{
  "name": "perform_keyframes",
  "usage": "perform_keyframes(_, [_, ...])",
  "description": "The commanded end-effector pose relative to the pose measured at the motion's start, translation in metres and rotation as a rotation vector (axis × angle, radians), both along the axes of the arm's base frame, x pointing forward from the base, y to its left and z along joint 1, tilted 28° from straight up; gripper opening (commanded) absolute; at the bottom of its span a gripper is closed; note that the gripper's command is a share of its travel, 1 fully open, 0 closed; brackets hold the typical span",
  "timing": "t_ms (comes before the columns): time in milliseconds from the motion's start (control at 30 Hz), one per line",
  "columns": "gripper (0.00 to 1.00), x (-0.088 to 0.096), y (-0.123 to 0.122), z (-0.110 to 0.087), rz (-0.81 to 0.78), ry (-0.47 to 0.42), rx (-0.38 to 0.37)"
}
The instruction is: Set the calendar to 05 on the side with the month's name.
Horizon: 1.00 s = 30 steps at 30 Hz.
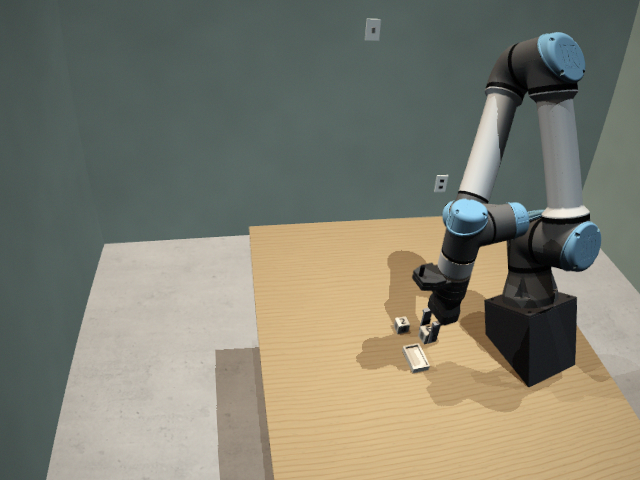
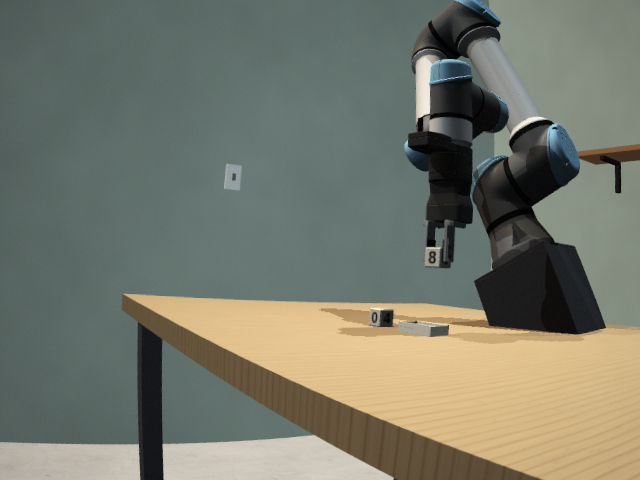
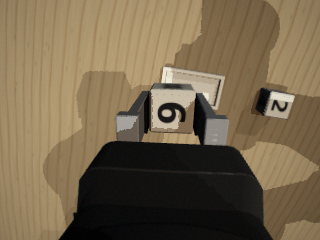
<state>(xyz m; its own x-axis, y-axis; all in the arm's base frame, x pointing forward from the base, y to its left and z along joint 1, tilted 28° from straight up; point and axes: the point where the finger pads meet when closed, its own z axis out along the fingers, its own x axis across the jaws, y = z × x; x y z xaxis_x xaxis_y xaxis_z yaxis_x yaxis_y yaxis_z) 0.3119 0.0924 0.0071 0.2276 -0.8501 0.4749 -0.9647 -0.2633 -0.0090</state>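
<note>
Table (image 2: 320, 372): light wooden top on dark legs; it carries the arm's black pedestal (image 1: 537, 356) at the far right.
Arm: UR7e (image 1: 560, 155) folded high, wrist pointing down over the working spot.
Gripper (image 2: 439, 246): clenched on a date cube, one finger on each of two opposite faces.
Held cube (image 2: 433, 256): well above the table, over the spot near the tray; an 8 faces the exterior view and a 6 faces the wrist camera.
Tray (image 2: 423, 327): small pale rectangular trough, flat on the table just right of the loose cube, with nothing in it.
Loose cube (image 2: 381, 317): on the table outside the tray; 0 and 4 show on its sides, 2 on top in the wrist view (image 3: 274, 103).
Month side: lettering too small to make out in any view.
Risk, orientation: neither visible face of the held cube is a 5, so lowering it as it hangs would likely give a wrong date.
Risk, placement: a descent off-centre could catch the tray's rim, tipping the tray or leaving the cube canted.
Risk, release: letting go from this height would make the cube bounce or roll.
</note>
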Motion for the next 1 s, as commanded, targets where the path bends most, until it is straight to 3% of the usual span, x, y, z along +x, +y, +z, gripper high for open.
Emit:
perform_keyframes(0, [0.60,0.001,0.009,-0.005,0.140,0.072,-0.020])
perform_keyframes(967, [0.60,-0.003,0.051,-0.032,0.835,0.432,-0.125])
